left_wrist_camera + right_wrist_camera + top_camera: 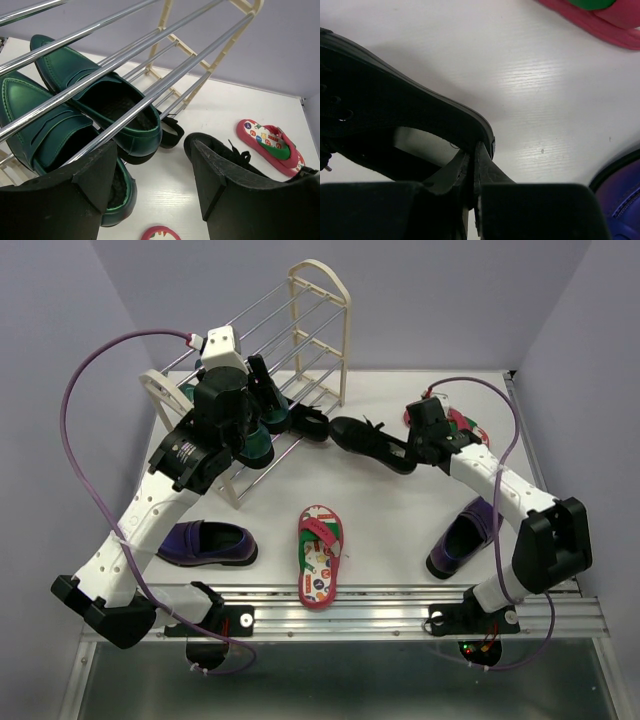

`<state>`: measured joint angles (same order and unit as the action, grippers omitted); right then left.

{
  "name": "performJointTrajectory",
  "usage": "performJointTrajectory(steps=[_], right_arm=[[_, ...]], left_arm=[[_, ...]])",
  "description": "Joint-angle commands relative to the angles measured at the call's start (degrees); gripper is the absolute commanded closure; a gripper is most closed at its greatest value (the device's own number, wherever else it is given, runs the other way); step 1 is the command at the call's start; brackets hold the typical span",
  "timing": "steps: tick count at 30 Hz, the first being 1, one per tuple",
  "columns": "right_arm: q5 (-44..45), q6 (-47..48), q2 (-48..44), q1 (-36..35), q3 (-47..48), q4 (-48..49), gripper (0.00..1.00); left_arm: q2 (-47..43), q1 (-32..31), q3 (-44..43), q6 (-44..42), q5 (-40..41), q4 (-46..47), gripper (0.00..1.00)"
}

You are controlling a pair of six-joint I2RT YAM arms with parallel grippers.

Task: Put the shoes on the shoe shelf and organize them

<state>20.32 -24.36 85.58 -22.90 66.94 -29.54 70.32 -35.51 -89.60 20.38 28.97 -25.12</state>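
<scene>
The shoe shelf (pixel 320 300) stands at the back left; its metal rods cross the left wrist view (pixel 150 65). Two dark green shoes (pixel 262 436) sit side by side on its middle tier (pixel 115 105). My left gripper (pixel 266 390) hangs open and empty over them (pixel 155 175). My right gripper (pixel 408 452) is shut on the heel rim of a black strappy shoe (pixel 372 442), seen close in the right wrist view (pixel 395 105). A second black shoe (pixel 310 423) lies by the shelf's foot.
A red flip-flop (pixel 320 555) lies at centre front, another (pixel 466 426) behind my right arm (pixel 270 142). One purple loafer (pixel 205 543) lies front left, another (pixel 465 537) front right (pixel 620 200).
</scene>
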Motion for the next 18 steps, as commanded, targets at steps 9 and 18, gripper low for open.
performJointTrajectory(steps=[9,18], right_arm=[[5.5,-8.7,11.9,2.3,16.2,3.0,0.99],[2.6,-9.3,20.1,2.3,24.5,4.7,0.99]], left_arm=[[-2.1,0.4,-1.4,-0.5,2.6,-0.4,0.29],[-1.9,0.3,-2.0,-0.3,2.2,-0.7,0.29]])
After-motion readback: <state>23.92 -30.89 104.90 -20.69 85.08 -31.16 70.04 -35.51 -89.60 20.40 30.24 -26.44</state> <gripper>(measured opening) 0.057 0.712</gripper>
